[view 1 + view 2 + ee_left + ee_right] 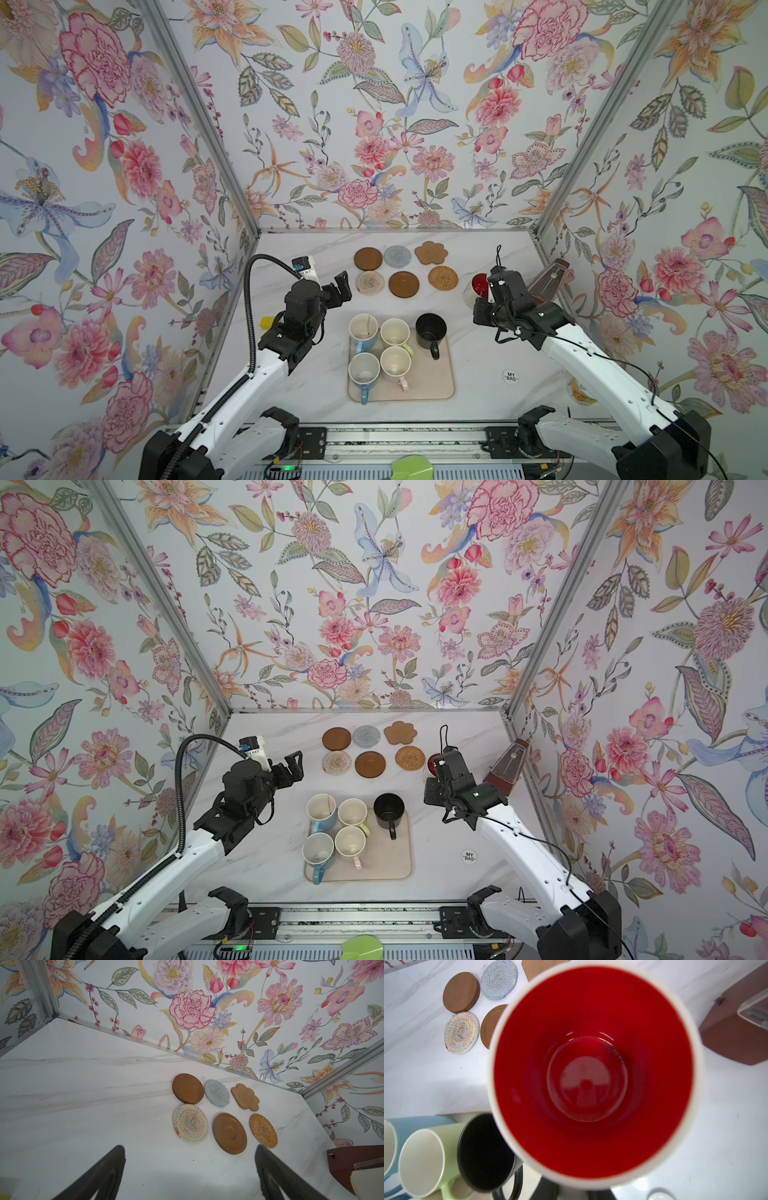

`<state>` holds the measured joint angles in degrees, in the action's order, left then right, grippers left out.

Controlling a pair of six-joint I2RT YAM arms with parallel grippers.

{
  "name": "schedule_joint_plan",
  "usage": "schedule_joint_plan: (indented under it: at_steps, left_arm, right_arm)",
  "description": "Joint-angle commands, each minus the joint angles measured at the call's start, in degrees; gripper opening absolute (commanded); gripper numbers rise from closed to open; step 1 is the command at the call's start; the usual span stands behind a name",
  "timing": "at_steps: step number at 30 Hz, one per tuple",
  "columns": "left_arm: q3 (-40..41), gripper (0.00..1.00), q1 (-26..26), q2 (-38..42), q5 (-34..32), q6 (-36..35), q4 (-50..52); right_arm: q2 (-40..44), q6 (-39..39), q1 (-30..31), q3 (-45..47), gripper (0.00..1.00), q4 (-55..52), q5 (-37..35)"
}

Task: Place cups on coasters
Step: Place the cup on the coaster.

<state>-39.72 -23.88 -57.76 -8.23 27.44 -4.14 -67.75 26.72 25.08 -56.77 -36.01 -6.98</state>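
The right gripper (490, 293) was seen closed tight on the red-lined white mug (591, 1076). The mug was held upright, mouth up, just right of the golden rattan coaster (443, 278) and beside a wooden metronome (547, 282). It was lifted clear of the marble table (478, 365).

The left gripper (187, 1178) was spread wide with nothing between its jaws, poised just left of the cream woven mat (369, 282).

All six coasters were lying bare in two rows. At the back were a dark brown disc (368, 258), the grey mat (397, 256) and the tan flower mat (431, 252). In front were the cream one, a second brown disc (403, 284) and the rattan one.

Five mugs were gathered on the beige tray (432, 386). These were a light blue mug (363, 330), the pale green mug (395, 332), another blue mug (364, 370) and the pale pink mug (395, 362). The black mug (431, 330) was at the tray's back right corner.
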Motion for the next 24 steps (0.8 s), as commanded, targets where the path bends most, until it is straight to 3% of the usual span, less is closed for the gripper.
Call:
schedule_joint_plan:
  at_steps: [1,11,24]
  left_arm:
    - [-1.1,0.99,0.7,-0.6,-0.1,-0.3,0.7]
    - [-0.3,0.99,1.7,1.9,-1.3,-0.6,2.6]
    - [-0.7,0.99,2.4,2.9,-1.4,-0.6,3.7]
  right_arm:
    - [-6.0,-5.2,-2.1,-5.9,0.00,12.9,1.3]
    - [-25.4,-10.9,-5.7,-20.8,0.00,16.1,2.6]
    - [-41.1,-13.5,-6.3,-33.4,0.00,17.4,3.1]
